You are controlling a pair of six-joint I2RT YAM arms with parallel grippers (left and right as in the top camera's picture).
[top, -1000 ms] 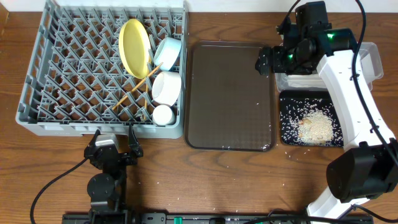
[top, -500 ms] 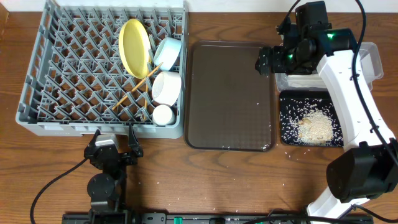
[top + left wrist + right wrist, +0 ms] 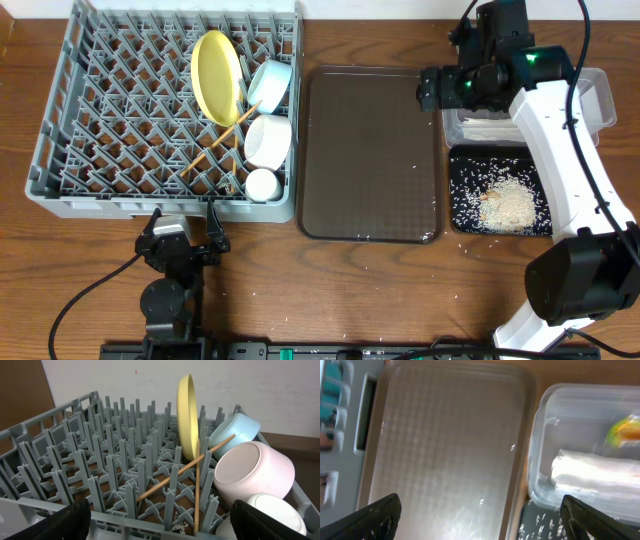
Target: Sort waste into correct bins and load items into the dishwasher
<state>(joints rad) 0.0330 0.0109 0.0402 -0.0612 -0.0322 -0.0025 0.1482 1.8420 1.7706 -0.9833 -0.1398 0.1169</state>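
Note:
The grey dishwasher rack [image 3: 60,130] holds an upright yellow plate [image 3: 217,75], a light blue bowl [image 3: 270,84], a white bowl [image 3: 268,140], a white cup [image 3: 263,184] and crossed chopsticks [image 3: 215,143]. My left gripper [image 3: 184,222] sits open and empty at the rack's near edge, facing the plate [image 3: 189,415] and chopsticks [image 3: 185,467]. Over the brown tray's far right corner, my right gripper [image 3: 430,88] hangs open and empty. The clear tub [image 3: 590,445] contains the napkin [image 3: 600,472] and wrapper [image 3: 625,430]. Rice [image 3: 505,203] lies in the black tray [image 3: 460,215].
The large brown serving tray [image 3: 370,150] lies between rack and bins with a few grains on it. Stray rice grains dot the wooden table [image 3: 380,290] in front. The right arm's white links [image 3: 565,150] reach over both bins.
The right gripper has shifted slightly toward the far edge of the table. The left arm and everything in the rack are unchanged.

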